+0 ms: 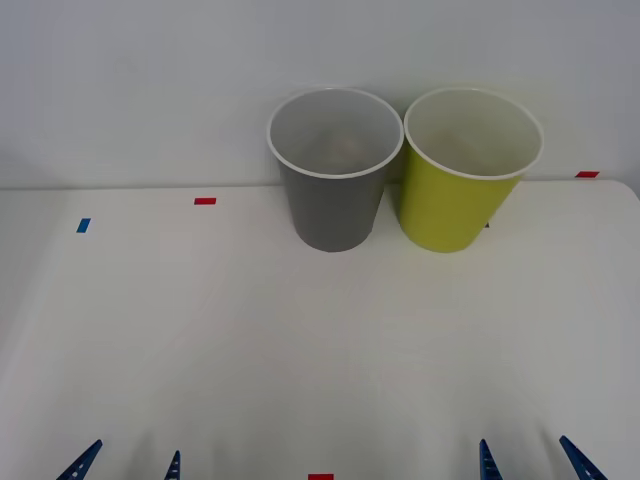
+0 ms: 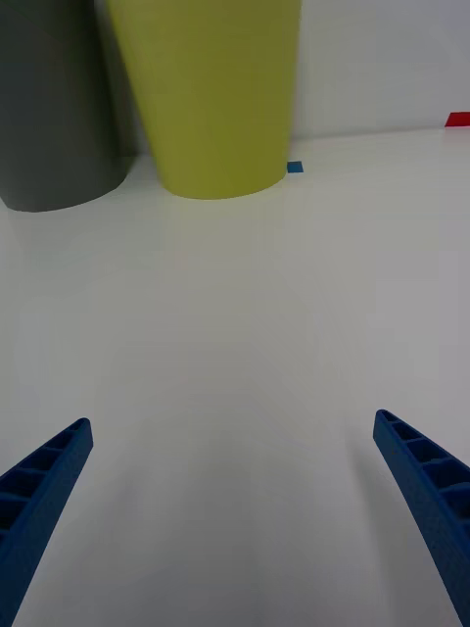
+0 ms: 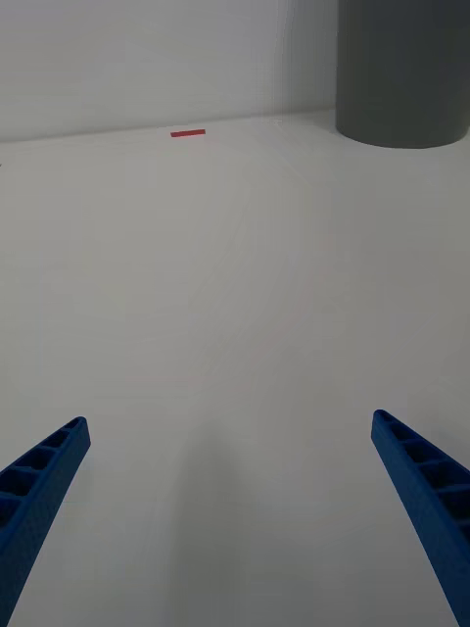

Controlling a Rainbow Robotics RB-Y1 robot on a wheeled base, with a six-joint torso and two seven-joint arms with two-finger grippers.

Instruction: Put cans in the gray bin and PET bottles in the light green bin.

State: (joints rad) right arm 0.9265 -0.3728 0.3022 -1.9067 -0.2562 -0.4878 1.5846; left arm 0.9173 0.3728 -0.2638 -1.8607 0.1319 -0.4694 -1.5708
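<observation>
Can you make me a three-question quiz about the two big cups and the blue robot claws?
1. Where is the gray bin?
A. to the robot's left of the light green bin
B. to its right
C. inside it

2. How many bins stand on the table?
A. one
B. two
C. four

3. How are the left end effector and the right end effector?
A. both open, holding nothing
B. both shut on cans
C. one inside a bin

Answers: 1 A, the gray one shows on the left in the front view. 2 B, one gray and one yellow-green. 3 A, the blue fingers stand wide apart over bare table.
</observation>
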